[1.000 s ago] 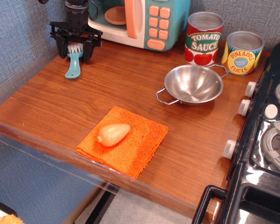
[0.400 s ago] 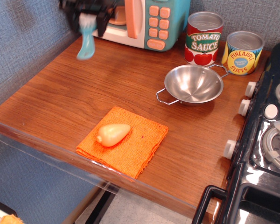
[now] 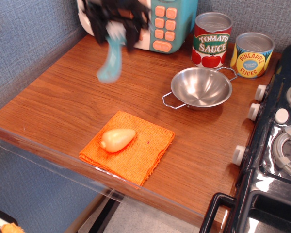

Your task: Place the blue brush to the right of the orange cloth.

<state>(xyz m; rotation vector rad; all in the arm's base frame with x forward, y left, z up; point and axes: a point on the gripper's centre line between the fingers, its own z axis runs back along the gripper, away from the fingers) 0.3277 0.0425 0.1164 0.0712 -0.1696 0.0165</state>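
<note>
Gripper [image 3: 115, 29] is clamping the blue brush [image 3: 111, 60] by its head (handle dangling, blurred); swinging toward the orange cloth's [image 3: 131, 148] three o'clock, it risks clipping the bowl [image 3: 201, 87].

The blue brush [image 3: 110, 60] hangs blurred in the air, handle pointing down. The orange cloth [image 3: 136, 150] lies flat, folded square, near the surface's front edge.

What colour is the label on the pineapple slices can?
Yellow with blue trim on the pineapple slices can, in the observation.image view.
</note>
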